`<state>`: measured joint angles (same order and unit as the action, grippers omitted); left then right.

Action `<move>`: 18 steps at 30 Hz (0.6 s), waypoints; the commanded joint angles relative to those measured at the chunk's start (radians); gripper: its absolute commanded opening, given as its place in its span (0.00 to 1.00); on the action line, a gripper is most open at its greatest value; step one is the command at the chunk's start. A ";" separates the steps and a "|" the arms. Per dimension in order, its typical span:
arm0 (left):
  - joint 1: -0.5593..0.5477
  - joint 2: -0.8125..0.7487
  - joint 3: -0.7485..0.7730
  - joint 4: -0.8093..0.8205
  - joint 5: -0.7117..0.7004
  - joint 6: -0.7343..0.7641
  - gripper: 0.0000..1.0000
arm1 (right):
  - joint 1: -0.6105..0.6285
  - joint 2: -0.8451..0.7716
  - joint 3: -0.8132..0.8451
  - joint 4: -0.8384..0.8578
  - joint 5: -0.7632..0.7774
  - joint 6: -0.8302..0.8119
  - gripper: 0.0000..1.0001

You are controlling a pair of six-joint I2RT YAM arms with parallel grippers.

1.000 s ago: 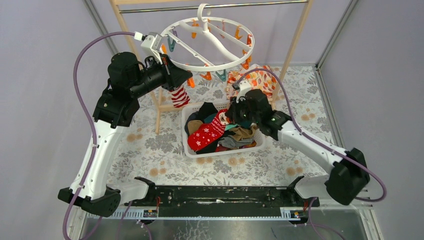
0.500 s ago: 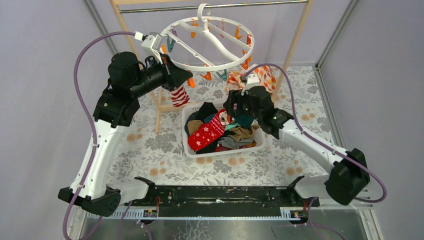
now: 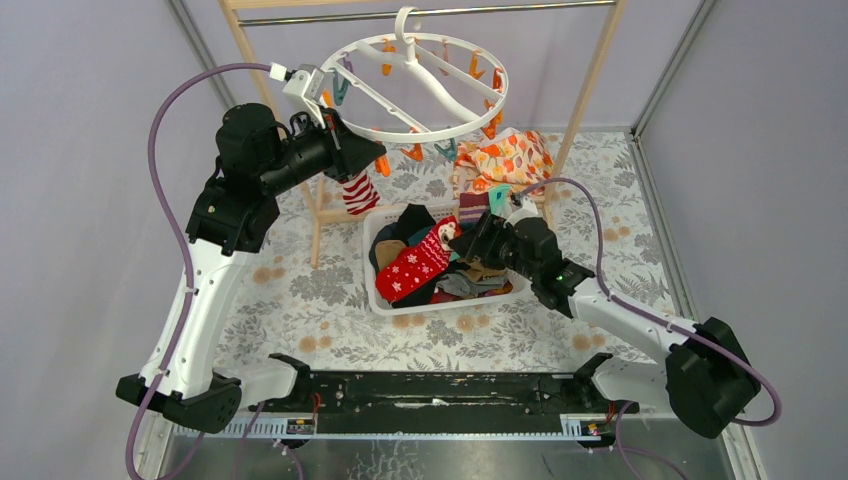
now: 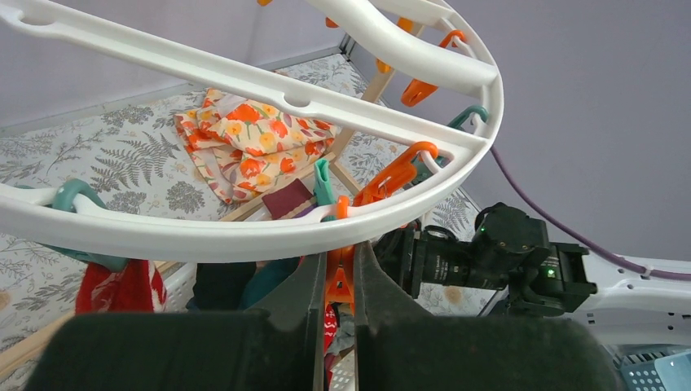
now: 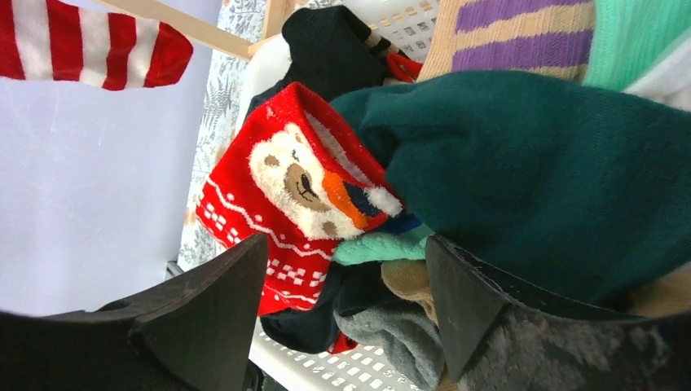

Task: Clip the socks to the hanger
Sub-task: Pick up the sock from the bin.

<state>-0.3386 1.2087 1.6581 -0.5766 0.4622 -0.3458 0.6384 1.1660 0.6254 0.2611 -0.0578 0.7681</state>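
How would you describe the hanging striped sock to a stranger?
Find the round white hanger at the back of the table. One sock hangs under its left rim. It alone hangs, with broad red and white stripes.

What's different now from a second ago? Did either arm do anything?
The right gripper opened and its arm pulled back toward its base, now low over the socks in the basket; whether it dropped one I cannot tell. The left gripper stayed shut on an orange clip of the hanger, and the striped sock hangs there as before.
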 commanded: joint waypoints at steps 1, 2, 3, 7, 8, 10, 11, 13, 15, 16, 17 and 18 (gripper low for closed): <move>0.006 -0.010 0.028 0.017 0.030 0.005 0.00 | -0.014 0.037 -0.004 0.197 -0.051 0.087 0.77; 0.006 -0.012 0.028 0.017 0.030 0.006 0.00 | -0.018 0.047 -0.008 0.212 -0.052 0.088 0.77; 0.006 -0.013 0.029 0.015 0.028 0.007 0.00 | -0.022 0.056 -0.011 0.227 -0.052 0.091 0.76; 0.006 -0.012 0.031 0.006 0.026 0.016 0.00 | -0.046 0.076 -0.017 0.257 -0.062 0.094 0.73; 0.006 -0.013 0.031 0.006 0.026 0.018 0.00 | -0.052 0.076 -0.022 0.267 -0.066 0.099 0.73; 0.006 -0.011 0.032 0.006 0.026 0.019 0.00 | -0.062 0.077 -0.036 0.300 -0.070 0.109 0.73; 0.006 -0.010 0.033 0.006 0.026 0.018 0.00 | -0.066 0.084 -0.041 0.315 -0.074 0.117 0.72; 0.006 -0.007 0.032 0.006 0.029 0.015 0.00 | -0.070 0.111 -0.039 0.341 -0.093 0.142 0.71; 0.007 -0.006 0.031 0.006 0.029 0.013 0.00 | -0.073 0.132 -0.035 0.366 -0.119 0.158 0.69; 0.006 -0.008 0.032 0.006 0.030 0.015 0.00 | -0.073 0.130 -0.037 0.368 -0.122 0.161 0.68; 0.006 -0.011 0.031 0.006 0.029 0.017 0.00 | -0.072 0.122 -0.037 0.364 -0.119 0.159 0.68; 0.006 -0.012 0.030 0.006 0.030 0.020 0.00 | -0.072 0.113 -0.038 0.351 -0.111 0.157 0.68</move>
<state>-0.3382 1.2087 1.6581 -0.5770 0.4641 -0.3447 0.5728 1.2945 0.5846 0.5373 -0.1436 0.8982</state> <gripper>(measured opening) 0.128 0.685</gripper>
